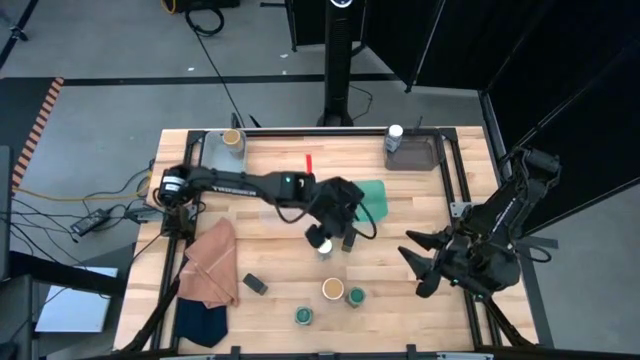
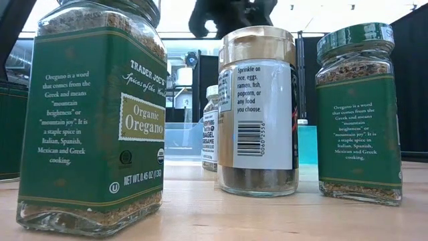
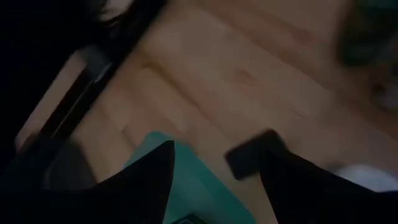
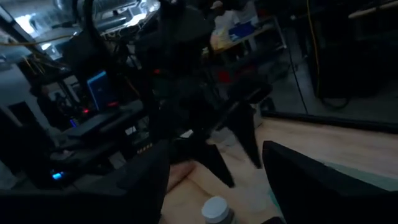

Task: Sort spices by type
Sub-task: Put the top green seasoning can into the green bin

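My left gripper (image 1: 338, 222) hangs open above the table's middle, beside the teal tray (image 1: 378, 196). Below it stand a white-lidded jar (image 1: 320, 241) and a small dark tin (image 3: 252, 152), which the left wrist view shows lying on the wood ahead of the fingers, untouched. A tan-lidded jar (image 1: 332, 289) and two green-lidded oregano jars (image 1: 355, 297) (image 1: 304, 316) stand near the front edge. Another dark tin (image 1: 254, 284) lies left of them. My right gripper (image 1: 412, 265) stands open at the right, level, pointing toward the table's left.
A grey tray (image 1: 212, 152) at the far left holds a tan-lidded jar (image 1: 232, 138). A grey tray (image 1: 415, 153) at the far right has a white-lidded jar (image 1: 394, 133). Orange cloth (image 1: 210, 265) and navy cloth (image 1: 200, 320) lie front left. A red strip (image 1: 309, 162) is fixed to my left arm near its wrist.
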You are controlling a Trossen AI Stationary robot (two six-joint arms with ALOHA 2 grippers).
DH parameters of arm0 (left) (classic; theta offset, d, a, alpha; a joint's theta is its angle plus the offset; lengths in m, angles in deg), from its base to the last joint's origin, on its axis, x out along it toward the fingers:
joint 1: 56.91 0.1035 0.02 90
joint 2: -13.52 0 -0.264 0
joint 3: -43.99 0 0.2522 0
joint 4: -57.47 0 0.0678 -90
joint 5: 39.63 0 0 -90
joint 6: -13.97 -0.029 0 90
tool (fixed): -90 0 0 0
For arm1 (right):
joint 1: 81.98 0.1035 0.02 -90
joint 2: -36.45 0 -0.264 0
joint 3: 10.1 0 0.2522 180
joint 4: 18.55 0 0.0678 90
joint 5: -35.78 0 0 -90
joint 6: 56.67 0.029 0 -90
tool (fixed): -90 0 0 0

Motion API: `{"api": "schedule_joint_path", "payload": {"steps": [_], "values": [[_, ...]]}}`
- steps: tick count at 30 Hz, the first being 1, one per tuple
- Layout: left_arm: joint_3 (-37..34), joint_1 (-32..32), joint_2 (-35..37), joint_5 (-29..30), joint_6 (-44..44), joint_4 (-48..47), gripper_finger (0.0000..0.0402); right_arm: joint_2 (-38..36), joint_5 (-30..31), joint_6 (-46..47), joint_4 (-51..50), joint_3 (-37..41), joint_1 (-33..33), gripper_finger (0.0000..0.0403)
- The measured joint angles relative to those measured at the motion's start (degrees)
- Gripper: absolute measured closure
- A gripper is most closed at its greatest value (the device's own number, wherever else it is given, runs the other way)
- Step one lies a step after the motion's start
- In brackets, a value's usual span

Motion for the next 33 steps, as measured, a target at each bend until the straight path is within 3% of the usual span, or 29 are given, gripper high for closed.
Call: {"api": "schedule_joint_path", "payload": {"steps": [3,6,10,12,23,33], "values": [[-0.62,-0.73,-0.01,6.65,15.78,4.24,0.017,0.0,-0.03,1.54,0.0,0.01,0.05,0.0143],[-0.29,-0.48,0.01,11.81,36.94,4.87,0.017,0.0,-0.03,1.75,-0.02,-0.01,0.05,0.0143],[0.37,0.21,0.01,12.84,63.92,2.63,0.017,0.0,-0.03,1.96,0.0,0.01,0.03,0.0145],[0.39,0.03,0.01,12.73,73.34,1.8,0.017,0.0,-0.01,2.32,0.0,0.01,0.03,0.0147],[-0.31,-3.74,-1.08,20.15,87.76,0.12,0.017,0.0,-0.02,-2.44,0.0,0.01,0.27,0.0148],[2.03,-4.16,-8.33,18.1,97.41,0.92,0.017,-0.03,-0.05,-3.12,-0.24,0.01,2.6,0.0148]]}}
